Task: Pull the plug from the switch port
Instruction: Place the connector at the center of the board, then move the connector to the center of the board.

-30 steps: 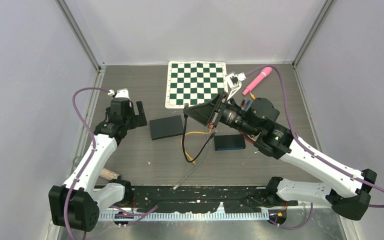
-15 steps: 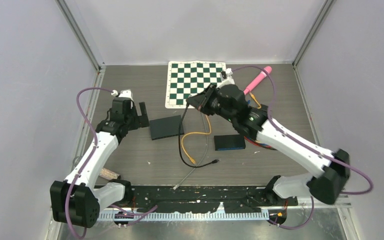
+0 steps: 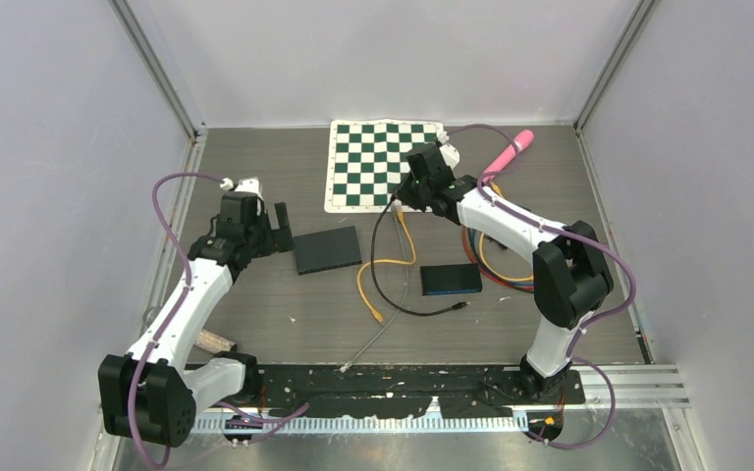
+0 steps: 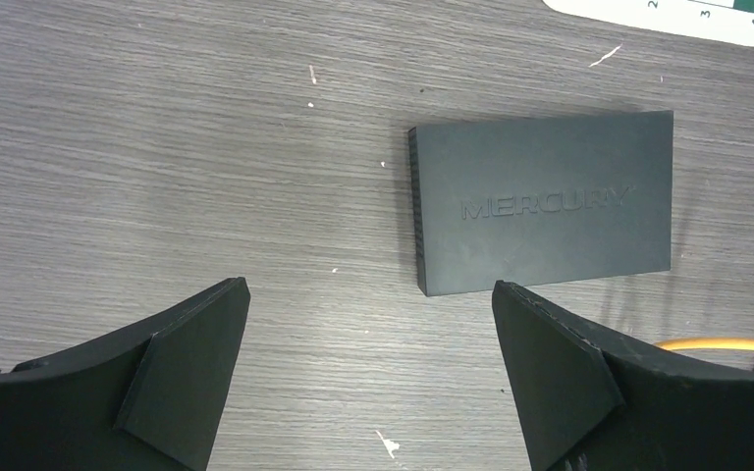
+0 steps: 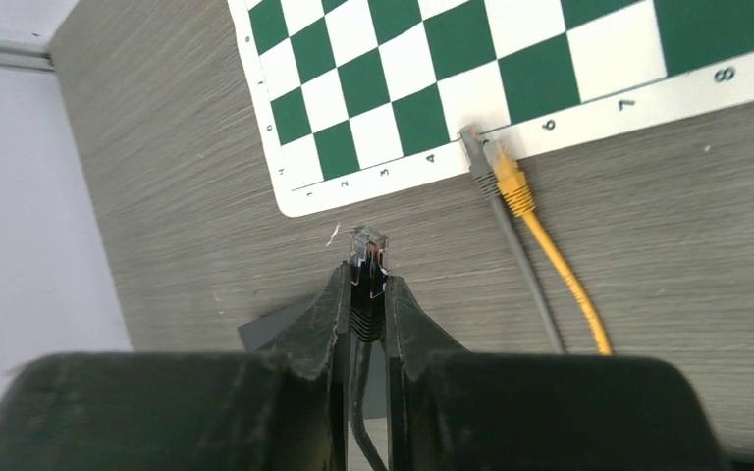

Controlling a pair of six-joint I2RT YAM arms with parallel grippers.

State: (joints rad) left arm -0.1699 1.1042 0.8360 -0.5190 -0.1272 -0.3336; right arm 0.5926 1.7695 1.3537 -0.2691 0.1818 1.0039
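The black Mercury switch [image 3: 326, 249] lies flat left of centre; in the left wrist view [image 4: 545, 201] no cable shows in it. My right gripper [image 3: 400, 199] is shut on the clear-tipped plug [image 5: 367, 257] of a black cable [image 3: 385, 280]. It holds the plug above the table by the chess mat's near edge, well apart from the switch. The plug tip sticks out past the fingertips [image 5: 389, 294]. My left gripper [image 3: 277, 224] is open and empty just left of the switch, with its jaws wide over bare table [image 4: 368, 294].
A green-and-white chess mat [image 3: 383, 162] lies at the back. Yellow [image 5: 511, 182] and grey [image 5: 479, 157] plugs rest at its edge, their cables trailing to the middle. A blue-edged black box [image 3: 451, 280] and a pink object [image 3: 507, 155] lie to the right.
My right arm has swung back and down towards the chess mat with the plug, away from the switch's right end. The black cable trails after it. The left arm barely moved.
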